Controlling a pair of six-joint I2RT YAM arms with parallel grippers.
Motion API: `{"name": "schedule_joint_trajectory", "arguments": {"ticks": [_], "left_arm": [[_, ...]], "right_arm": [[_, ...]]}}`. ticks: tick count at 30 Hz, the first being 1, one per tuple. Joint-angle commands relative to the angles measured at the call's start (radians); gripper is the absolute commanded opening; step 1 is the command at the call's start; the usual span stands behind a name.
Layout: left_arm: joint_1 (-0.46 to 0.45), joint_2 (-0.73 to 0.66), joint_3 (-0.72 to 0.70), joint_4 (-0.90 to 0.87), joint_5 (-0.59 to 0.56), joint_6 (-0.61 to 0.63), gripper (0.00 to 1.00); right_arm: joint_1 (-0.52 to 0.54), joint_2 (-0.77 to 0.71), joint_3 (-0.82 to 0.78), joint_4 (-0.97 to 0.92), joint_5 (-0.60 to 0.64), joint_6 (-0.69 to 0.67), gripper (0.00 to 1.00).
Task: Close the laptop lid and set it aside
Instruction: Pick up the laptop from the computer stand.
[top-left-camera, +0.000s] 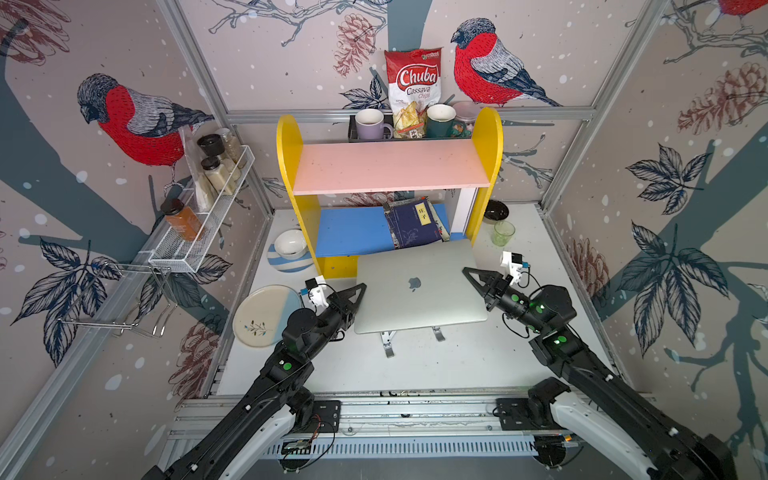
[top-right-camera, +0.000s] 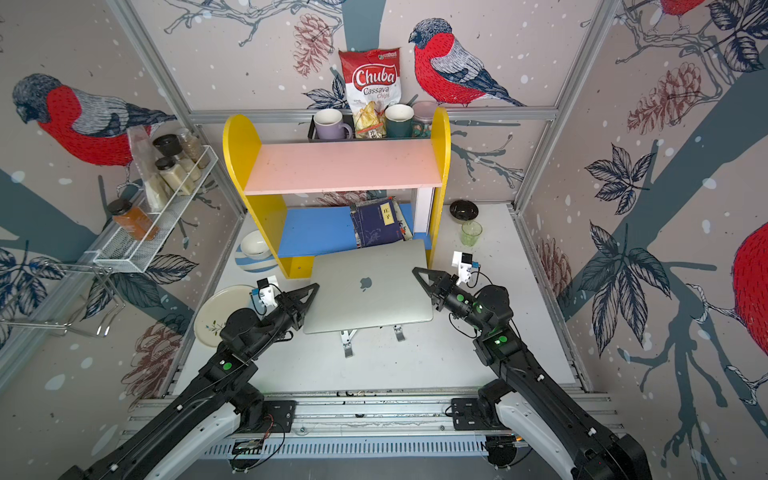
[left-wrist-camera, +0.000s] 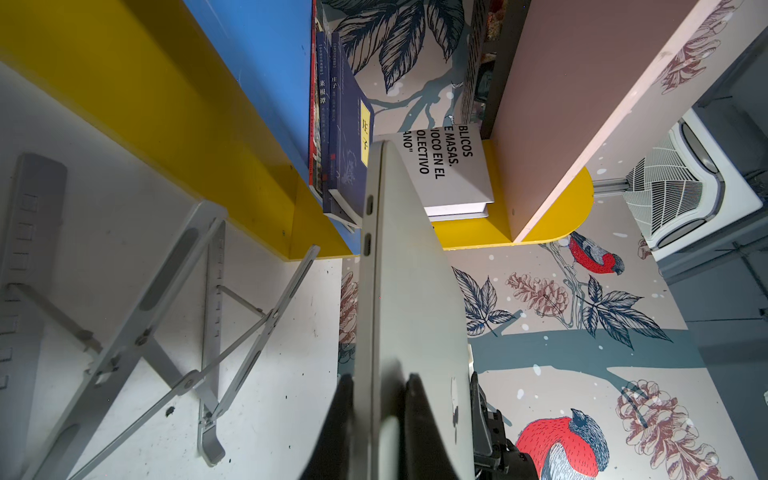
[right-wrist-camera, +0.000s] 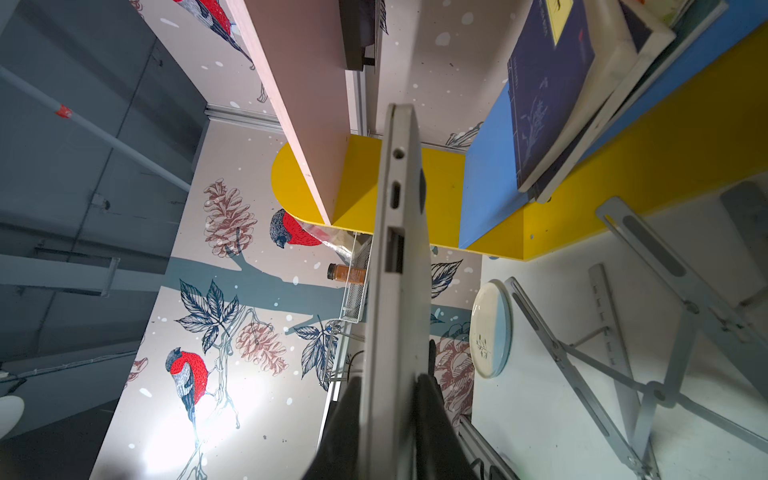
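Note:
The silver laptop (top-left-camera: 415, 307) (top-right-camera: 374, 307) is shut, its lid (top-left-camera: 432, 270) facing up with the apple logo showing in both top views. It hovers tilted above the folding stand (top-left-camera: 388, 345). My left gripper (top-left-camera: 360, 289) (top-right-camera: 313, 289) is shut on the laptop's left edge, and my right gripper (top-left-camera: 467, 272) (top-right-camera: 417, 272) on its right edge. In the left wrist view my gripper (left-wrist-camera: 380, 378) has a black finger on each face of the laptop (left-wrist-camera: 411, 270). The right wrist view shows my right gripper (right-wrist-camera: 388, 378) clamping the laptop (right-wrist-camera: 399, 270) the same way.
A yellow shelf unit (top-left-camera: 291, 166) with books (top-left-camera: 411, 224) stands just behind the laptop. A plate (top-left-camera: 266, 316) and a white bowl (top-left-camera: 291, 243) lie on the left. A green glass (top-left-camera: 503, 232) and a black bowl (top-left-camera: 495, 210) sit at the back right.

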Motion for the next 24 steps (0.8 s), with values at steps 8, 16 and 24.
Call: {"name": "schedule_joint_trajectory", "arguments": {"ticks": [8, 16, 24], "left_arm": [[0.025, -0.014, 0.064, -0.123, 0.314, -0.011, 0.00], [0.030, 0.046, 0.149, -0.220, 0.386, 0.056, 0.00], [0.032, 0.048, 0.208, -0.317, 0.401, 0.118, 0.00]], "right_arm": [[0.047, -0.052, 0.039, -0.101, -0.502, -0.155, 0.00], [0.040, -0.035, 0.093, -0.219, -0.534, -0.229, 0.00], [0.020, -0.012, 0.128, -0.259, -0.569, -0.261, 0.00]]}}
